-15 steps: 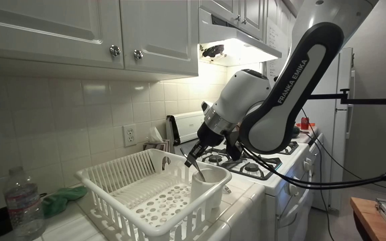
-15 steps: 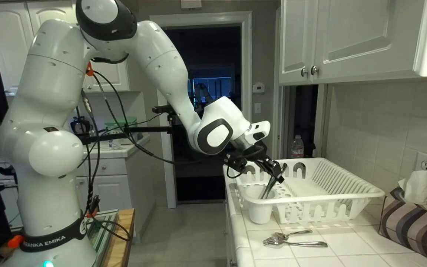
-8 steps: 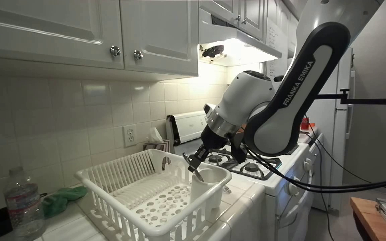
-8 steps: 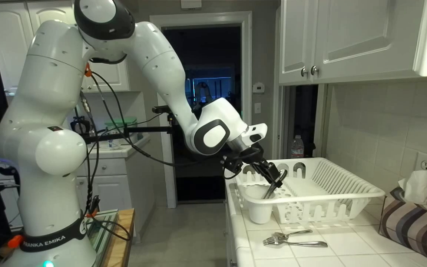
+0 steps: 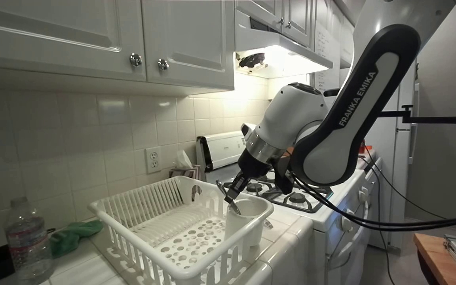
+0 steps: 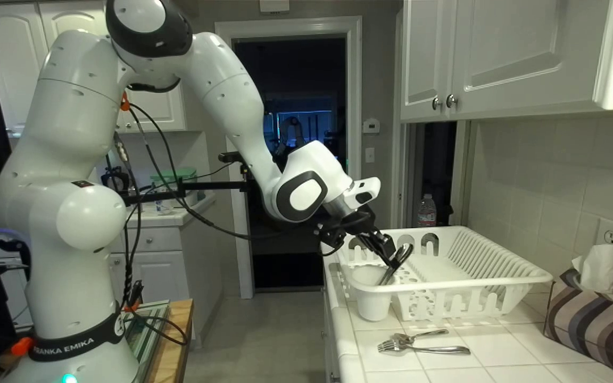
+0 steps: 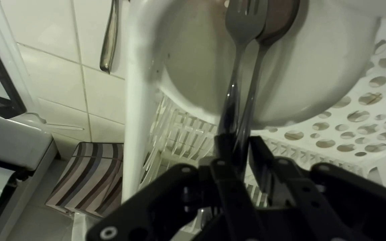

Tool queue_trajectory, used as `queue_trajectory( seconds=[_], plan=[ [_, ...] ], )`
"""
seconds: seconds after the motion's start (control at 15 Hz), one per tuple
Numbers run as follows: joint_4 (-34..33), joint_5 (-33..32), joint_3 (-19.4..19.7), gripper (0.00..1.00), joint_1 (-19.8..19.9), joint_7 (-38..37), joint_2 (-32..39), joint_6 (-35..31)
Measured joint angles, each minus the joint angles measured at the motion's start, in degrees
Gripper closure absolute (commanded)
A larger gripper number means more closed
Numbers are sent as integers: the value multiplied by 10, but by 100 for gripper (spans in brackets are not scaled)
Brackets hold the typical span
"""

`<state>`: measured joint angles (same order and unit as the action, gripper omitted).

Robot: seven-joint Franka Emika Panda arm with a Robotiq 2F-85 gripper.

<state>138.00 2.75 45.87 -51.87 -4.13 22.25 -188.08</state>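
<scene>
The jaws have dipped nearer the utensil cup (image 6: 373, 306), narrow about the fork (image 7: 244, 28) and spoon (image 7: 277, 25), grip unclear: probably a placing step, now calling for clean release

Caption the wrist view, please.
Black gripper at the handles of silver metal fork and spoon, heads down in a white plastic cup.

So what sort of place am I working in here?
A kitchen, probably in a home: there's a stove with burner grates, a lit range hood above it, and a white dish rack on the tiled counter.
</scene>
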Motion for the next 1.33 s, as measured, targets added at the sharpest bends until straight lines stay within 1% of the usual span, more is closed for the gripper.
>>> queue_trajectory(
  seconds=[0.13,0.2,0.27,0.4,0.87,1.0,1.33],
  plan=[
    [0,0,1,99,-2,0,1,0],
    [0,0,1,67,-3,0,1,0],
    [0,0,2,64,-4,0,1,0],
    [0,0,2,53,-4,0,1,0],
    [0,0,8,2,-4,0,1,0],
    [0,0,3,0,-1,0,1,-2],
    [0,0,-20,0,16,0,1,-16]
  ],
)
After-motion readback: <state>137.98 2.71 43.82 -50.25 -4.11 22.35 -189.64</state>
